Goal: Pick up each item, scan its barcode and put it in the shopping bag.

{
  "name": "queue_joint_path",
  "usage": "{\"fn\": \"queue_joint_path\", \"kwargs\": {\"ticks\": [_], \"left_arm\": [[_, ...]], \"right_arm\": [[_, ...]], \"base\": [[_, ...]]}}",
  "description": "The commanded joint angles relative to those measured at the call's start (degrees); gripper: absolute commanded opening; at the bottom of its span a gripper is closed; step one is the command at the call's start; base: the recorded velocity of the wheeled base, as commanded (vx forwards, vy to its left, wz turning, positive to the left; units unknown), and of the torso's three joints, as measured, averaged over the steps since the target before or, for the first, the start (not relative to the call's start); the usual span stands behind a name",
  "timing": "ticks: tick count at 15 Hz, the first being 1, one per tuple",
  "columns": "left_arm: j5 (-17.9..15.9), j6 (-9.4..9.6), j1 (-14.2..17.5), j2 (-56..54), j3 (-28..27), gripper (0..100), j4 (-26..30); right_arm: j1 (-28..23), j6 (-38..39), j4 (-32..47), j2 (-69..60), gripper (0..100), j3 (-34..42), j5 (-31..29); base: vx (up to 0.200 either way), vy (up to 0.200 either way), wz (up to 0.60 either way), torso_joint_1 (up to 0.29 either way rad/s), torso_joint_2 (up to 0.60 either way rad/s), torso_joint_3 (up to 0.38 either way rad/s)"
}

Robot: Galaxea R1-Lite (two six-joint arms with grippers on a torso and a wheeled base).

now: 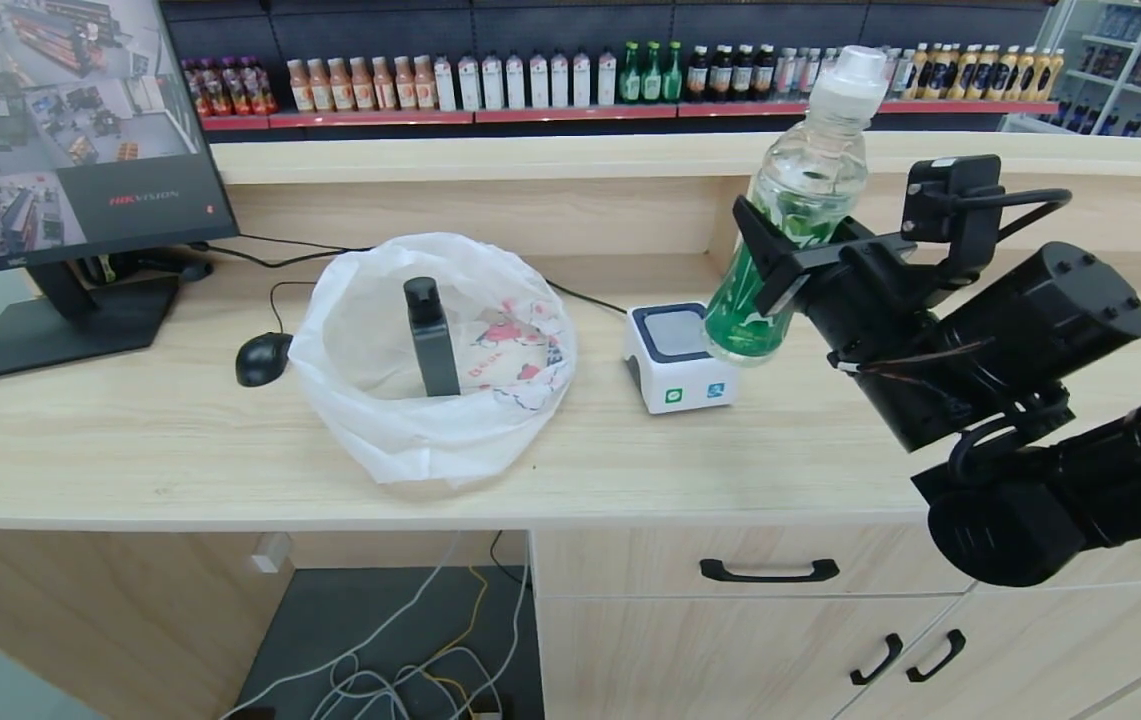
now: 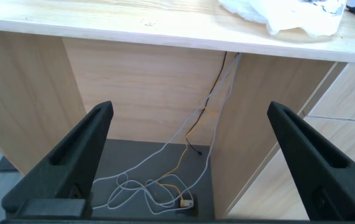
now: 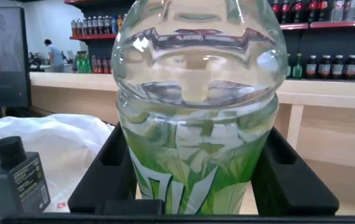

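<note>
My right gripper [image 1: 780, 250] is shut on a clear bottle with a green label and white cap [image 1: 798, 205], held tilted in the air just above the right side of the white barcode scanner [image 1: 678, 358]. Up close, the bottle [image 3: 199, 106] sits between the black fingers [image 3: 112, 168]. A white shopping bag [image 1: 430, 350] stands open on the counter left of the scanner, with a dark grey pump bottle [image 1: 430, 335] upright inside it; that pump bottle [image 3: 17, 180] also appears beside the held one. My left gripper [image 2: 189, 155] is open in front of the counter edge, holding nothing.
A monitor [image 1: 60, 130] on a stand and a black mouse [image 1: 262, 358] sit at the counter's left. A raised ledge [image 1: 530, 160] runs along the back. Drawers [image 1: 770, 570] lie below the front right. Loose cables [image 2: 165, 180] lie on the floor under the counter.
</note>
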Motion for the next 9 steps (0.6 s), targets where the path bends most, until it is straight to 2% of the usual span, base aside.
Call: {"fn": "queue_joint_path", "kwargs": {"ticks": [1,3,6,9], "left_arm": [[0.03,-0.06,0.01,-0.02,0.0,100,0.0],[0.03,-0.23,0.01,-0.02,0.0,100,0.0],[0.03,-0.23,0.01,-0.02,0.0,100,0.0],[0.03,-0.23,0.01,-0.02,0.0,100,0.0]], "right_arm": [[0.14,0.09,-0.01,-0.1,0,-0.06,-0.02],[0.84,0.35,-0.01,0.16,0,-0.76,-0.02],[0.75,1.14,-0.01,0.51,0,-1.73,-0.2],[-0.04,1.41,-0.01,-0.72,0,-1.81,-0.46]], "base": [[-0.2,0.0,0.0,-0.007,0.01,0.002],[-0.2,0.0,0.0,0.005,0.01,0.002],[0.0,0.0,0.0,0.0,0.0,0.0],[0.0,0.2,0.0,-0.001,-0.01,0.002]]}}
